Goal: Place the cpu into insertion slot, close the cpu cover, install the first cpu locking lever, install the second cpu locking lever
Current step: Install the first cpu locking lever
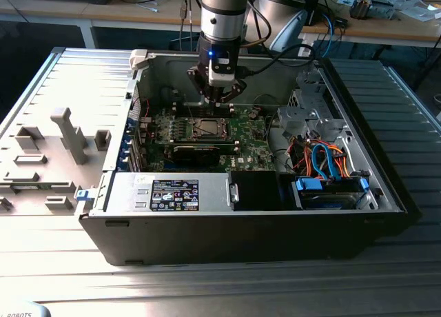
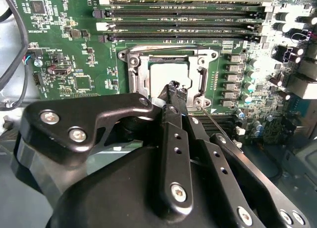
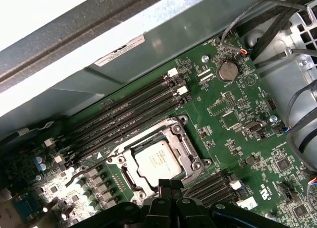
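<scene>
Cpu sits flat in the insertion slot, and the cpu cover lies down around it, its window framing the silver top. We see the gripper with its fingers pressed together and nothing visible between them, the tips low at one edge of the cover. Just beside them a thin locking lever slants out over the motherboard, and we judge it unlatched.

We see two risks. If the closed tips press on the chip's lid or the cover's corner and not on the lever, the cover could rock and load the pins unevenly. A slip off so thin a rod could also send the tips into the small components crowded next to the socket.

The first wrist view shows the memory slots beyond the socket and most of the cover outline, which the gripper's body partly blocks in the second wrist view. The exterior view alone shows the arm reaching into the open computer case.
</scene>
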### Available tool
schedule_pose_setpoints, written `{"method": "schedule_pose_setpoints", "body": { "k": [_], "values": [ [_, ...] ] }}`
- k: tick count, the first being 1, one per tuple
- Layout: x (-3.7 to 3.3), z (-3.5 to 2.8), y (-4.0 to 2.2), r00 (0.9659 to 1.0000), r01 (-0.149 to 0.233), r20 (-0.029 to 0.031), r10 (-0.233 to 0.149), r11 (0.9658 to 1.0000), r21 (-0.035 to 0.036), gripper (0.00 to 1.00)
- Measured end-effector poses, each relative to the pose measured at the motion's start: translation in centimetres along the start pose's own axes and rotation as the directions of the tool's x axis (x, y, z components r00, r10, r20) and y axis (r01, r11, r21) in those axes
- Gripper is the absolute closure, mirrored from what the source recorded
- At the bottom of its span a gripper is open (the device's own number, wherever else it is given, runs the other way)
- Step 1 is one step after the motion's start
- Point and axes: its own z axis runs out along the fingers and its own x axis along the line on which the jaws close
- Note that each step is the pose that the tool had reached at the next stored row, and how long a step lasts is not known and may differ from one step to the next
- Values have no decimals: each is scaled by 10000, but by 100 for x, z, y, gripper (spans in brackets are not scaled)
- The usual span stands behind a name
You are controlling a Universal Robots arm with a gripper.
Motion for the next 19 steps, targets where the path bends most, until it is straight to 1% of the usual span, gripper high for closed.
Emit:
{"method": "schedule_pose_setpoints", "body": {
  "k": [19],
  "values": [
    [0,0,0,9989,467,30,-467,9989,0,89]
  ]
}}
